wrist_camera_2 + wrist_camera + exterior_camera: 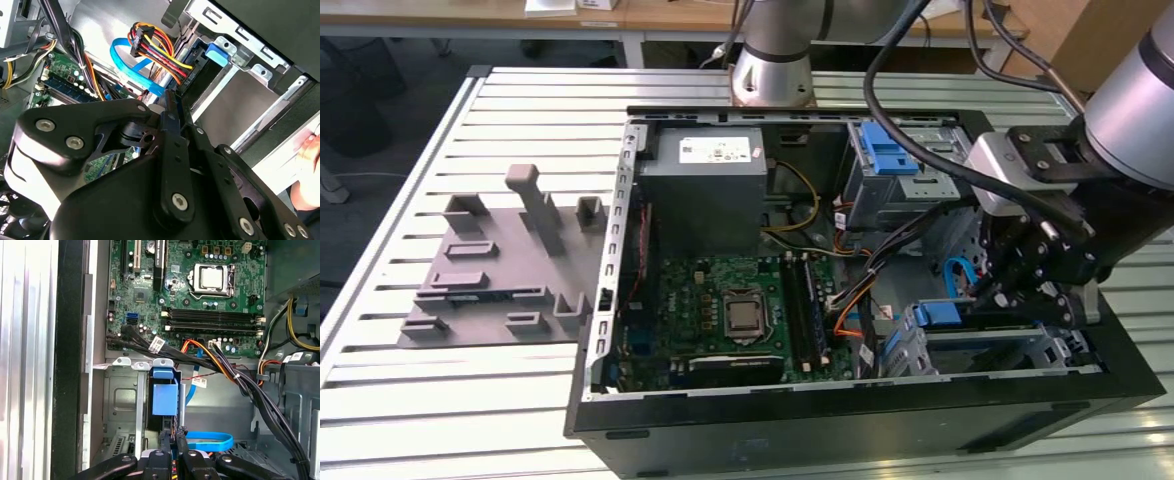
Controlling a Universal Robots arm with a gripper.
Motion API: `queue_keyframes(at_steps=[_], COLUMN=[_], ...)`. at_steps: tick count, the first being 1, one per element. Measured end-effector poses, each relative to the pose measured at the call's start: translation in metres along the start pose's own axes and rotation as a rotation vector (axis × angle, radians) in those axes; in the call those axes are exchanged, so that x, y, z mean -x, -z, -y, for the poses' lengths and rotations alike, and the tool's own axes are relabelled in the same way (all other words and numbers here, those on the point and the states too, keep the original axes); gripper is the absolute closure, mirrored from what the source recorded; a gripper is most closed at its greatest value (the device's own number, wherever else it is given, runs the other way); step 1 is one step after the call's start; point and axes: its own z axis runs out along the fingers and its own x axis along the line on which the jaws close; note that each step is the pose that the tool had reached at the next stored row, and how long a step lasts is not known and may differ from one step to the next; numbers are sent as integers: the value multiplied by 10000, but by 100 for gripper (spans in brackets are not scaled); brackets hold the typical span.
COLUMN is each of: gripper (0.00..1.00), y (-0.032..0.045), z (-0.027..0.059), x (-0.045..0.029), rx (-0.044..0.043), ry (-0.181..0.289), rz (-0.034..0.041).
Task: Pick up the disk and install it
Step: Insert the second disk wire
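On the slatted bench [400, 400] lies the open case [854, 430], holding motherboard [720, 310], grey box [704, 185] and cables [210, 357]. Low in its near corner sits a cage [1027, 350]; the disk [164, 400], blue bracket showing, stands in it. Tool [173, 440] hangs right over the disk's end, fingers nearly together, most likely gripping it. Installing looks nearly done; seating needs a straight push.

Disk [164, 400] mostly hidden in bay, only blue bracket end visible; tool [173, 437] tips at its end.
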Motion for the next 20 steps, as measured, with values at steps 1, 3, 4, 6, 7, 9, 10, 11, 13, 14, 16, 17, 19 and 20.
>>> queue_keyframes(at_steps=[1,3,4,6,7,9,10,11,13,14,16,17,19,20], gripper=[84,84,84,84,84,84,84,84,84,84,84,84,84,84], y=[-2,-5,-7,-11,-12,-17,-18,-19,-20,-18,-14,-13,-10,-9], z=[1,2,2,2,2,2,2,2,2,2,2,2,2,2], x=[-1,-3,-5,-9,-10,-13,-13,-14,-14,-14,-13,-13,-13,-13], rx=[0,0,0,0,0,0,0,0,0,0,0,1,5,7], ry=[-2,-2,-2,-3,-2,-3,-3,-3,-3,-3,-3,-3,-4,-4], rz=[1,0,0,-4,-6,-7,-5,-3,2,4,12,17,36,45])
